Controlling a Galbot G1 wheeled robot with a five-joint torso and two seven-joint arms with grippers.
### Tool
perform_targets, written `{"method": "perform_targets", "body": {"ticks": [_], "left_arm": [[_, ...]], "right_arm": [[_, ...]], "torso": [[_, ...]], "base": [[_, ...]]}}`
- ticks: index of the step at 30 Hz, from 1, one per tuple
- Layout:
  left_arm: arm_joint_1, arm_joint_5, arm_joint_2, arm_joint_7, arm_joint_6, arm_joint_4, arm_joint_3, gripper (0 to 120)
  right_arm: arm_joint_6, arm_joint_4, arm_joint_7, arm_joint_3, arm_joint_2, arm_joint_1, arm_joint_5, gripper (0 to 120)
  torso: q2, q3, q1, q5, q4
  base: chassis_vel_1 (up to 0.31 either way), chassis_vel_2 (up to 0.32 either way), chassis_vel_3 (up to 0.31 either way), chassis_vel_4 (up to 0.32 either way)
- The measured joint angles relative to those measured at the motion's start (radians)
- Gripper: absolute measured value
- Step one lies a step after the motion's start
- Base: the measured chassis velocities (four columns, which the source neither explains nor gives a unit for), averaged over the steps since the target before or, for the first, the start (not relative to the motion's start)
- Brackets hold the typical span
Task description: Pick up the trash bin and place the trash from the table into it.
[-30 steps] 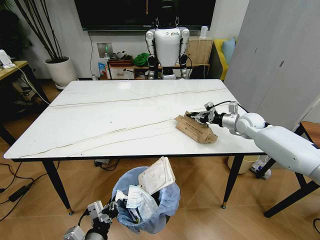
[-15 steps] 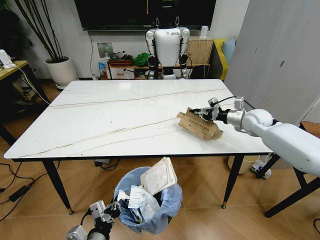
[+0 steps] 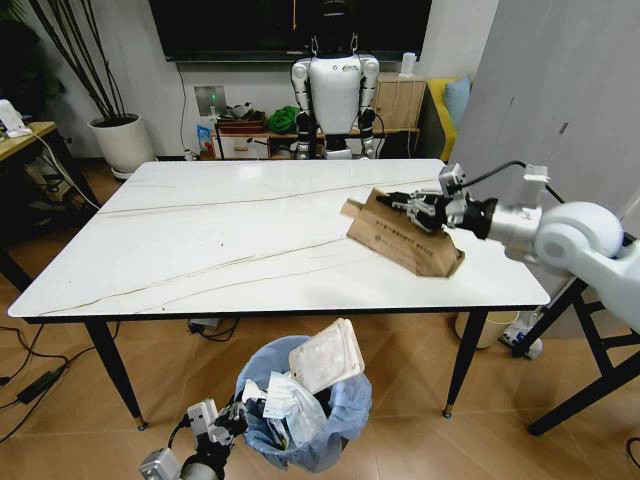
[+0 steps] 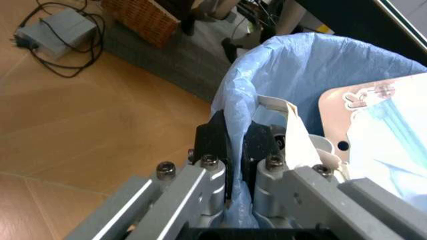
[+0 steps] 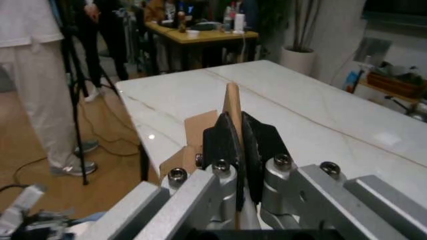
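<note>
My right tool [image 3: 428, 212] is clamped on the upper edge of the torn brown cardboard [image 3: 400, 238], and in the right wrist view my fingers [image 5: 223, 137] are pressed nearly together with only the thin sheet [image 5: 232, 107] standing between them. I grip it by the edge because a flat sheet lying on the worktop [image 3: 230, 235] offers nothing else to pinch. The piece now hangs tilted above the surface near the worktop's right edge, its low corner toward the near right corner; whether that corner touches the marble I cannot tell.

My left tool [image 4: 230, 145] is down by the floor, in front of the worktop's near edge, and its fingers [image 4: 212, 140] are closed on the rim of the trash bin [image 3: 300, 405], pinching the crinkly blue liner [image 4: 293, 65] between them. I hold the bin by its rim so the mouth stays up and open to receive what I bring over. It already holds crumpled white paper and a pale stiff tray, which pokes up above the rim.

The rest of the worktop looks bare to me, so I judge this cardboard to be the last piece. The bin is well apart from it, lower and toward the worktop's near edge, so the sheet has to be carried across and down. It is wide and the bin is crowded, so it may catch on the rim.
</note>
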Motion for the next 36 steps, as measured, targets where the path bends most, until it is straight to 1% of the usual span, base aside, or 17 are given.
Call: {"method": "perform_targets", "body": {"ticks": [2, 3, 6, 9, 14, 18, 22, 23, 26, 27, 30, 31, 35, 36], "left_arm": [[0.001, 0.002, 0.002, -0.001, 0.001, 0.000, 0.010, 0], [0.001, 0.002, 0.002, -0.001, 0.001, 0.000, 0.010, 0], [0.005, 0.006, 0.002, -0.001, 0.003, -0.001, 0.018, 0], [0.004, 0.007, 0.002, -0.002, 0.003, -0.004, 0.019, 0], [-0.002, 0.009, -0.004, -0.002, 0.005, -0.004, 0.034, 0], [-0.012, 0.012, -0.011, -0.002, 0.008, 0.002, 0.051, 0], [-0.026, 0.016, -0.010, 0.002, 0.009, 0.015, 0.065, 0], [-0.026, 0.016, -0.010, 0.002, 0.009, 0.015, 0.065, 0], [-0.033, 0.016, -0.015, 0.009, 0.009, 0.023, 0.072, 0], [-0.033, 0.016, -0.015, 0.009, 0.009, 0.023, 0.072, 0], [-0.036, 0.014, -0.024, 0.010, 0.009, 0.029, 0.071, 0], [-0.036, 0.014, -0.024, 0.010, 0.009, 0.029, 0.071, 0], [-0.041, 0.011, -0.028, 0.010, 0.009, 0.032, 0.062, 0], [-0.041, 0.011, -0.028, 0.010, 0.009, 0.032, 0.062, 0]], "right_arm": [[0.001, 0.078, 0.035, 0.015, -0.003, -0.040, 0.001, 0], [0.001, 0.078, 0.035, 0.015, -0.003, -0.040, 0.001, 0], [0.001, 0.147, 0.076, 0.017, 0.000, -0.075, -0.002, 0], [0.004, 0.171, 0.085, 0.017, -0.002, -0.083, 0.001, 0], [0.051, 0.206, 0.089, 0.007, -0.017, -0.110, 0.012, 0], [0.073, 0.223, 0.089, -0.024, 0.000, -0.109, 0.009, 0], [0.098, 0.215, 0.090, -0.130, 0.067, -0.031, -0.001, 0], [0.098, 0.215, 0.090, -0.130, 0.067, -0.031, -0.001, 0], [0.113, 0.188, 0.097, -0.238, 0.140, 0.063, -0.005, 0], [0.113, 0.188, 0.097, -0.238, 0.140, 0.063, -0.005, 0], [0.114, 0.154, 0.109, -0.334, 0.211, 0.162, -0.005, 0], [0.114, 0.154, 0.109, -0.334, 0.211, 0.162, -0.005, 0], [0.112, 0.105, 0.111, -0.403, 0.266, 0.222, -0.007, 0], [0.112, 0.105, 0.111, -0.403, 0.266, 0.222, -0.007, 0]], "torso": [[0.000, 0.000, 0.000, -0.0001, 0.0004], [0.000, 0.000, 0.000, -0.0001, 0.0004], [0.000, 0.000, 0.000, 0.0003, 0.0009], [0.000, 0.000, 0.000, 0.0000, 0.0008], [0.000, 0.000, 0.000, 0.0001, 0.0005], [0.000, 0.000, 0.000, 0.0001, 0.0004], [0.000, 0.000, 0.000, 0.0001, 0.0005], [0.000, 0.000, 0.000, 0.0001, 0.0005], [0.000, 0.000, 0.000, 0.0002, 0.0006], [0.000, 0.000, 0.000, 0.0002, 0.0006], [0.000, 0.000, 0.000, -0.0002, 0.0007], [0.000, 0.000, 0.000, -0.0002, 0.0007], [0.000, 0.000, 0.000, -0.0001, 0.0007], [0.000, 0.000, 0.000, -0.0001, 0.0007]], "base": [[0.000, 0.000, 0.000, 0.000], [0.000, 0.000, 0.000, 0.000], [0.000, 0.000, 0.000, 0.000], [0.000, 0.000, 0.000, 0.000], [0.000, 0.000, 0.000, 0.000], [0.000, 0.000, 0.000, 0.000], [0.000, 0.000, 0.000, 0.000], [0.000, 0.000, 0.000, 0.000], [0.000, 0.000, 0.000, 0.000], [0.000, 0.000, 0.000, 0.000], [0.000, 0.000, 0.000, 0.000], [0.000, 0.000, 0.000, 0.000], [0.000, 0.000, 0.000, 0.000], [0.000, 0.000, 0.000, 0.000]]}}
